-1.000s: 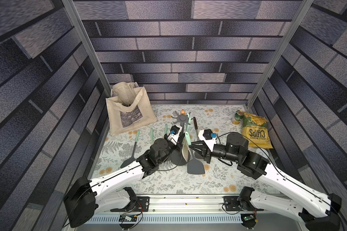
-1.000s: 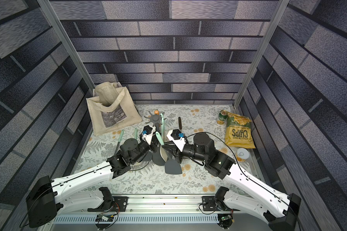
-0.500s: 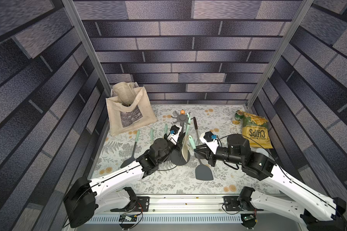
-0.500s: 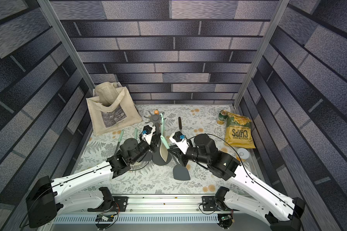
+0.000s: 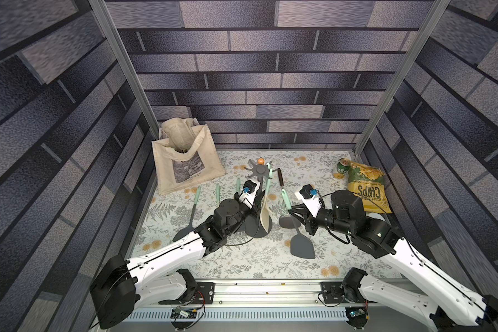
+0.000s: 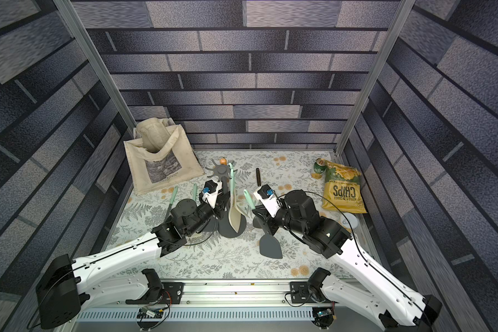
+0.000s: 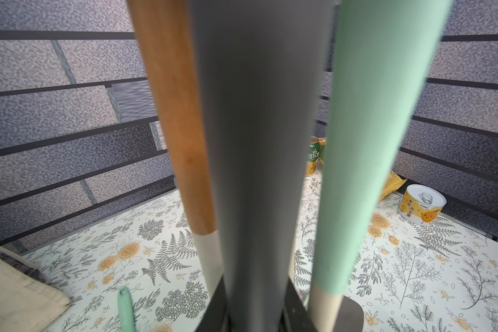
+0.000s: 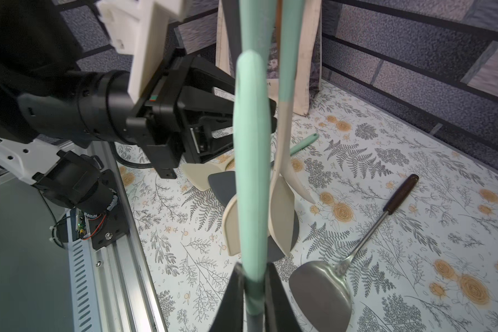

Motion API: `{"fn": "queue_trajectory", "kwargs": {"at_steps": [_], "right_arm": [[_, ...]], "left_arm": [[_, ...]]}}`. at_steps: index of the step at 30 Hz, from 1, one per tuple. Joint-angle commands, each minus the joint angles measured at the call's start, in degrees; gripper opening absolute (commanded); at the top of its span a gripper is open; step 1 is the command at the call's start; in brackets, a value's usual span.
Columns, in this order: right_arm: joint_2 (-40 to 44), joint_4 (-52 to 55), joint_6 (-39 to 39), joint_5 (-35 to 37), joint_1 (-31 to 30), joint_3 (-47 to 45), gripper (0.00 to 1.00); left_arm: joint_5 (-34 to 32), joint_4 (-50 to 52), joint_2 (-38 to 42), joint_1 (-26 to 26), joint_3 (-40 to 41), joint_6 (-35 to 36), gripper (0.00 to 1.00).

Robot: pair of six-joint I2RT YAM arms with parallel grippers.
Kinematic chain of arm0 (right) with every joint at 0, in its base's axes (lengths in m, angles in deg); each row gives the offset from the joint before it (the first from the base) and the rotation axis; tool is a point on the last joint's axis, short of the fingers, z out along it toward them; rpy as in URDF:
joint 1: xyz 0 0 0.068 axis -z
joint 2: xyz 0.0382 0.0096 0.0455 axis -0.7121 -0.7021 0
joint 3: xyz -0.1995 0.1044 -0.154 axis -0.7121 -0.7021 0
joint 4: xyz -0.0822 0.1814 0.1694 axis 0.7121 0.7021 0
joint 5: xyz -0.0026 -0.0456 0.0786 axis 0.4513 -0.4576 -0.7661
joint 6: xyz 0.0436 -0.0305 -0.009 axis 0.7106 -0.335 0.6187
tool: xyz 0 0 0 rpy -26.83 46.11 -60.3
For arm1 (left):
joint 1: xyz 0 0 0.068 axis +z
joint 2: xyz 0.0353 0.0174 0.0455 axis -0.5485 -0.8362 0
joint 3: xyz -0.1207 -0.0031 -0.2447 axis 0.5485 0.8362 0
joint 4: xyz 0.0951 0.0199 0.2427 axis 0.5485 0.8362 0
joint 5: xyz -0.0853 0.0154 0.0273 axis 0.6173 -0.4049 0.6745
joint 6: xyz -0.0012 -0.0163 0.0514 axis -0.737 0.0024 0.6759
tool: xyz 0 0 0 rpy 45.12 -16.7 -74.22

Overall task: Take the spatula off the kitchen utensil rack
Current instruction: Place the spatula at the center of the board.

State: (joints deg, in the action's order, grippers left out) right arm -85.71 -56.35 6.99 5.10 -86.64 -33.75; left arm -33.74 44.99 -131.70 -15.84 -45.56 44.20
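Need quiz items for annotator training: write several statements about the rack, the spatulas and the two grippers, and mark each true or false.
1. The right gripper is shut on the mint handle of the dark-bladed spatula. True.
2. The left gripper clamps the pole of the kitchen utensil rack. True.
3. The dark-bladed spatula hangs from the rack's hooks. False: it is off the hooks, held beside the rack.
4. The rack's hooks are all bare. False: a cream-bladed spatula hangs there.
5. A metal spatula lies on the table. True.
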Motion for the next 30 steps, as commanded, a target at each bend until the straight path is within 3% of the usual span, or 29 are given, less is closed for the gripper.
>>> {"fn": "queue_trajectory", "kwargs": {"at_steps": [1, 10, 20, 30], "right_arm": [[-3.2, -0.1, 0.4, -5.9, 5.0, 2.1, 0.0], [-16.8, 2.1, -4.2, -14.6, 18.6, 11.5, 0.0], [-29.5, 11.2, -10.5, -17.6, 26.8, 25.7, 0.0], [-47.3, 11.1, -14.2, -25.8, 33.8, 35.8, 0.0]], "left_arm": [[0.1, 1.3, 1.4, 0.6, 0.2, 2.9, 0.13], [0.6, 0.2, 0.3, 0.4, 0.1, 2.7, 0.13], [0.3, -1.0, -0.1, 0.3, 0.3, 3.6, 0.13], [0.2, -0.5, 0.3, 0.2, 0.4, 3.8, 0.14]]}}
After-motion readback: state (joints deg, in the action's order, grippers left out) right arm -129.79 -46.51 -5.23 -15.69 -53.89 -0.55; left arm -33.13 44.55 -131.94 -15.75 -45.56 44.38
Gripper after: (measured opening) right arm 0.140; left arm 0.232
